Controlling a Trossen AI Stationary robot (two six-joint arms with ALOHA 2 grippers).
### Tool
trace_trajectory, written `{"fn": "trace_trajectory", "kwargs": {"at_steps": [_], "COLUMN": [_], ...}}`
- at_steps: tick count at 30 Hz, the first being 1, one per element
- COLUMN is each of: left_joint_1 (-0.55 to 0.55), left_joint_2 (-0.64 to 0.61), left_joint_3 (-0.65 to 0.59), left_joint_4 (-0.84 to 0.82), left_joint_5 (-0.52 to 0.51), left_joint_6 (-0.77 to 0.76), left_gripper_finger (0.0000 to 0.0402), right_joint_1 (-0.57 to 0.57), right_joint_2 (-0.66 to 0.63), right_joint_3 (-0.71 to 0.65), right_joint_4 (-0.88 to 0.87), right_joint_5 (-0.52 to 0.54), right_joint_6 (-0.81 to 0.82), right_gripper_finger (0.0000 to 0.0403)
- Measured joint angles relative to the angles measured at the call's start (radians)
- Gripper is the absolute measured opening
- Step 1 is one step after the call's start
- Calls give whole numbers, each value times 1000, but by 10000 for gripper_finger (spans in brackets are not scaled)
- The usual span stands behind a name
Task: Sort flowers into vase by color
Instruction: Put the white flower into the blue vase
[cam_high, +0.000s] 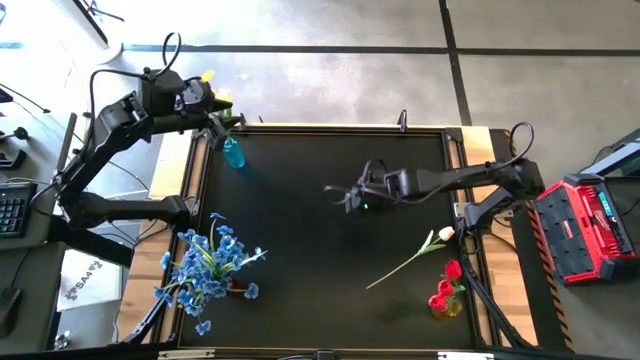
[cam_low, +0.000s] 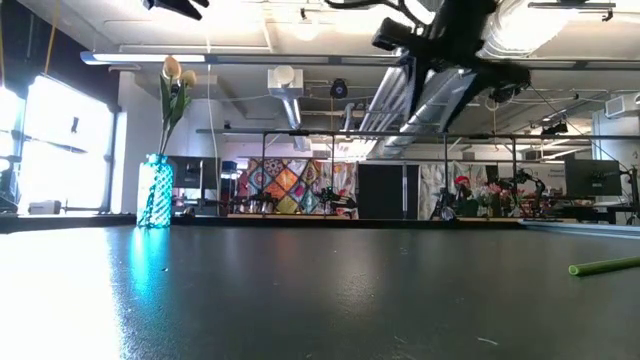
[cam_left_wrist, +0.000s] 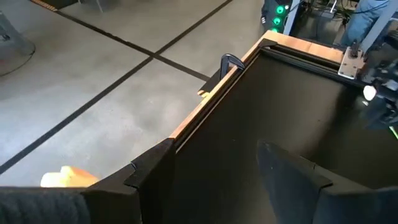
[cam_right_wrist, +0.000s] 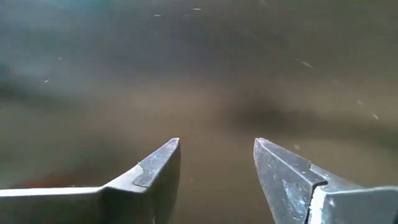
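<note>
A blue glass vase (cam_high: 233, 153) stands at the table's far left corner. In the low view the vase (cam_low: 155, 190) holds cream-yellow tulips (cam_low: 175, 70) upright. My left gripper (cam_high: 222, 128) hovers just above it, open (cam_left_wrist: 217, 155) and empty. My right gripper (cam_high: 342, 196) hangs over the middle of the table, open (cam_right_wrist: 216, 146) and empty. One cream-yellow tulip (cam_high: 440, 236) lies flat on the table near the right edge, its stem (cam_high: 400, 268) running toward the near side. Red tulips (cam_high: 447, 290) stand in a yellow vase at the near right. Blue blossoms (cam_high: 208, 265) fill a vase at the near left.
The black table top has a raised wooden rim (cam_left_wrist: 211, 102) with a clamp on its far edge (cam_high: 403, 120). The lying tulip's stem end (cam_low: 605, 266) shows low at the right in the low view. A red tool case (cam_high: 585, 225) sits beyond the table's right edge.
</note>
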Motion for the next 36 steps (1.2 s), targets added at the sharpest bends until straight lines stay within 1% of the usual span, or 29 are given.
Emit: {"fn": "trace_trajectory", "kwargs": {"at_steps": [4, 7, 12, 15, 18, 22, 27, 29, 33, 36], "left_joint_1": [0, -2, -3, -3, -5, -18, -27, -27, -27, -27], "left_joint_2": [17, 20, 20, 19, 19, 19, 19, 19, 20, 20], "left_joint_3": [8, 8, 8, 8, 8, 8, 8, 8, 8, 8], "left_joint_4": [7, 6, 6, 6, 3, 2, 2, 2, 2, 2], "left_joint_5": [0, 1, 40, 47, 51, 79, 80, 78, 78, 77], "left_joint_6": [4, 4, -24, -44, -54, -77, -76, -69, -68, -67], "left_gripper_finger": [211, 211, 211, 211, 211, 211, 211, 211, 211, 211], "right_joint_1": [69, 114, 184, 228, 277, 328, 360, 367, 386, 391], "right_joint_2": [0, 0, 0, 0, 0, 1, 0, 0, 0, 0], "right_joint_3": [0, 0, 0, -33, -94, -187, -291, -324, -367, -396], "right_joint_4": [-98, -205, -330, -338, -317, -208, -28, -20, -82, -76], "right_joint_5": [63, 79, 32, 0, -44, -159, -206, -222, -284, -315], "right_joint_6": [186, 341, 527, 634, 730, 775, 782, 771, 784, 791], "right_gripper_finger": [193, 193, 193, 193, 193, 193, 193, 193, 193, 193]}}
